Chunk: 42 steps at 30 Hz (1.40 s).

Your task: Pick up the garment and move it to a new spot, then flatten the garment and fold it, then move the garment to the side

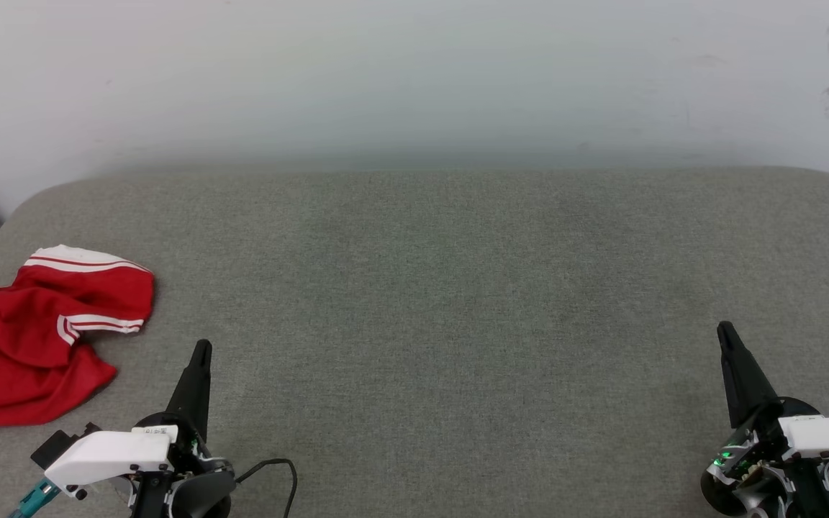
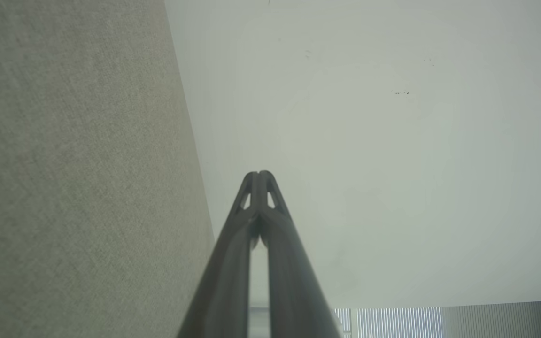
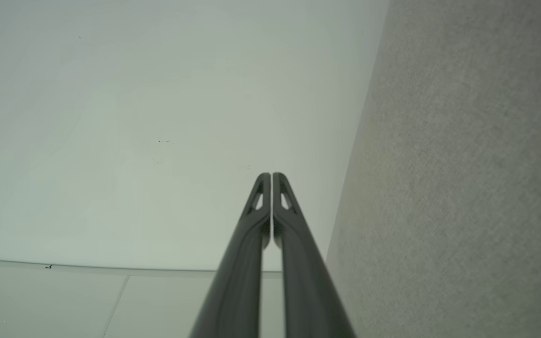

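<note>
In the head view, the garment lies crumpled at the far left of the grey padded surface, with a white striped sleeve on top and some red cloth running out of frame. My left gripper sits at the lower left, just beside the heap but not touching it, its 2 prongs pressed together and pointing up the view. My right gripper mirrors it at the lower right, well apart from the cloth, likewise closed on nothing. A thin black cable loops by the left wrist. I judge the pick-up has not begun, so the step in hand is the first grasp. I would part the left jaws before approaching, swing left, and come down on a raised fold near the striped sleeve rather than on a flat edge. I would pinch only enough layers to carry the thin fabric cleanly toward the bare middle. In the left wrist view, the fingers meet at their tips and point along the pad toward the pale wall, the wrist rolled so the pad stands at one side. In the right wrist view, the other arm's fingers show only the barest slit, empty, in the same rolled pose mirrored.
</note>
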Available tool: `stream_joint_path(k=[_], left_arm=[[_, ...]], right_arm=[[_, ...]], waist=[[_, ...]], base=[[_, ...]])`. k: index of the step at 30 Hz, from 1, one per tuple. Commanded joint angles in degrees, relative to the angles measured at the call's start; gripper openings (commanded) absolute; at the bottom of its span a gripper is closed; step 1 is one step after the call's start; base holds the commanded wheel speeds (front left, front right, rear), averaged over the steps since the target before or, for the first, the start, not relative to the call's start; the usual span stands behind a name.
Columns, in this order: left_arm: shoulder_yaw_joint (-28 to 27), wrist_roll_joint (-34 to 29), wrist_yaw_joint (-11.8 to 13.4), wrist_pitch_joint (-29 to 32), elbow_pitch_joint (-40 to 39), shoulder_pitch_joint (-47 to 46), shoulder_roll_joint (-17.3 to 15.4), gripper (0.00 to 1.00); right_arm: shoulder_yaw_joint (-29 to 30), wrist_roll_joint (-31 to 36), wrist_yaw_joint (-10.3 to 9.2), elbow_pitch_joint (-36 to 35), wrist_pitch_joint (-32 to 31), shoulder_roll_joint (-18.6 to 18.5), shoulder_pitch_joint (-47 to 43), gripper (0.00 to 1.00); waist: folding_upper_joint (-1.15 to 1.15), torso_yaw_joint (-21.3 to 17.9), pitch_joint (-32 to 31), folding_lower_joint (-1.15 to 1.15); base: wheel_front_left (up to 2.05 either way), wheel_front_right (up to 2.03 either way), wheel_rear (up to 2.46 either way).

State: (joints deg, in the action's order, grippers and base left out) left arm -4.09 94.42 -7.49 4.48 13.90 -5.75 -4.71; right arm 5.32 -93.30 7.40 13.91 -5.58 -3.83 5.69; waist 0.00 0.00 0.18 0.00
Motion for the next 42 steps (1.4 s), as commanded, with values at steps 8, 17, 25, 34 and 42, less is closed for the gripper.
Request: stream_joint_path(k=[8,17,25,34,42], left_arm=[[-0.4,-0.4,0.0,0.3,0.1,-0.4,0.3,0.00],[-0.7,-0.8,0.0,0.7,0.1,-0.5,0.6,0.00],[-0.4,-0.7,0.0,0.3,0.6,0.2,0.6,1.00],[3.5,-2.3,0.0,-2.7,-1.4,0.0,0.8,1.00],[5.3,-6.1,0.0,-4.4,-2.7,-0.1,0.7,1.00]], right_arm=[[0.2,0.3,0.16,0.1,-0.2,0.2,0.8,0.00],[0.4,0.5,0.16,0.1,-0.3,0.4,0.8,0.00],[0.3,0.3,-0.01,0.5,-0.2,0.3,-0.4,1.00],[-2.1,2.9,0.01,-1.8,2.9,0.1,-1.4,1.00],[-3.3,7.3,0.02,-2.5,4.8,-0.7,-1.8,1.00]], waist=[[0.00,0.0,0.0,0.00],[0.00,0.0,0.0,0.00],[0.00,0.0,0.0,0.00],[0.00,0.2,0.0,0.00],[0.00,0.4,-0.1,0.00]], base=[[0.00,0.00,0.00],[0.00,0.00,0.00],[0.00,0.00,0.00],[0.00,0.00,0.00],[0.00,0.00,0.00]])
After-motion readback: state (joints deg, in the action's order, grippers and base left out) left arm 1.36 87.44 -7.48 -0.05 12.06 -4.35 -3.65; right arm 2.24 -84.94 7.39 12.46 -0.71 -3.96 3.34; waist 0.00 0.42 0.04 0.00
